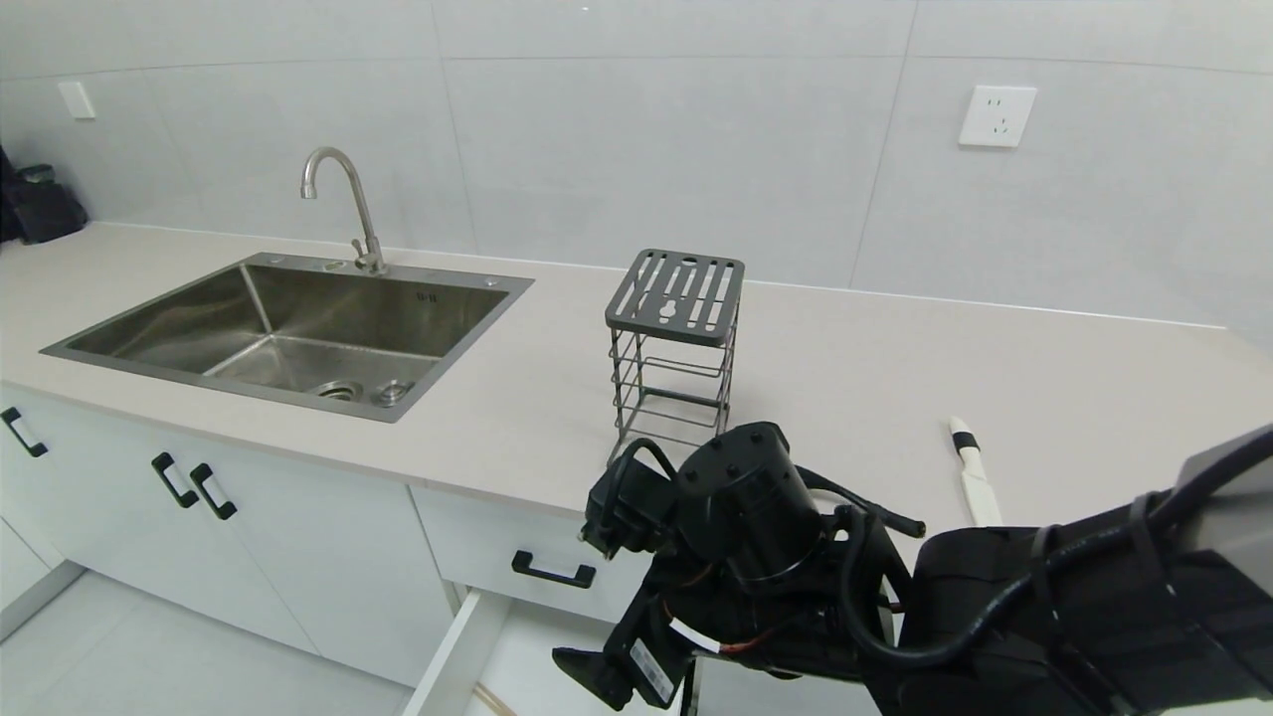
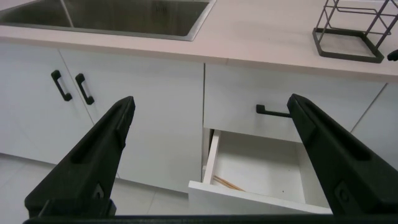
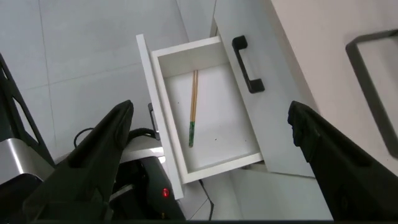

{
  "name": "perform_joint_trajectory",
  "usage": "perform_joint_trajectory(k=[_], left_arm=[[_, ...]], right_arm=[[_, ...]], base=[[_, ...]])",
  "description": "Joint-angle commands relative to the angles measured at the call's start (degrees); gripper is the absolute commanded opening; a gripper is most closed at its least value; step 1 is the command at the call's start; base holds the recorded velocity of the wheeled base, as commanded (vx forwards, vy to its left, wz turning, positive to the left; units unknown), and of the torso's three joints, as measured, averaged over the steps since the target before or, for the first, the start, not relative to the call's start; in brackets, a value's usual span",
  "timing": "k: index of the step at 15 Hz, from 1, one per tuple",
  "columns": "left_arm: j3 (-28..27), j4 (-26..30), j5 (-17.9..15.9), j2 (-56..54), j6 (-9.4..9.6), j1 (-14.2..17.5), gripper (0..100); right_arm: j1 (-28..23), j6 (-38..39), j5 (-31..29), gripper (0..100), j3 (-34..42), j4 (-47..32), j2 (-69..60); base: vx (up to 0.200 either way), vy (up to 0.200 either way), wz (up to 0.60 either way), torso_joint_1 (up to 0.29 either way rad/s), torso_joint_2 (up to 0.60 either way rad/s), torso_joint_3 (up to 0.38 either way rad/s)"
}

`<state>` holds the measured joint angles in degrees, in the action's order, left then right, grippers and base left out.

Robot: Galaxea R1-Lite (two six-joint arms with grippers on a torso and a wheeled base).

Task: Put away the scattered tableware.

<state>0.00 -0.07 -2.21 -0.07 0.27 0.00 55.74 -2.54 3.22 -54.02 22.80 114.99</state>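
Lying paired, wooden chopsticks (image 3: 193, 106) (green-ended), open drawer (image 3: 221, 124)

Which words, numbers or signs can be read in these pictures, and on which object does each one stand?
No text here can be quoted as it reads.
On the back wall of the sink, a small dark mark: too small to read.
Near the end of the right arm, a white sticker: its print is blurred, unreadable.
On the wall socket: only holes, no writing.
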Motion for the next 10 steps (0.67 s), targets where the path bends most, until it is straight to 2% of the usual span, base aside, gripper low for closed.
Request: perform_joint_trajectory(k=[1,6,10], left_arm=[[0.0,-0.01,0.01,0.07,0.0,0.0,100],[0.0,-0.01,0.01,0.07,0.0,0.0,100],[0.0,-0.01,0.01,0.07,0.0,0.0,100]], right_arm=[[-0.45,1.13,0.03,100,2.25,0.06,-1.09],[-4.06,9.57,-2.08,100,9.81,2.6,-7.68],[-5.37,13.35,-5.15,100,11.13,6.47,-8.56]], base=[[0.0,0.0,0.0,0.0,0.0,0.0],[0.0,0.0,0.0,0.0,0.0,0.0],[0.0,0.0,0.0,0.0,0.0,0.0]])
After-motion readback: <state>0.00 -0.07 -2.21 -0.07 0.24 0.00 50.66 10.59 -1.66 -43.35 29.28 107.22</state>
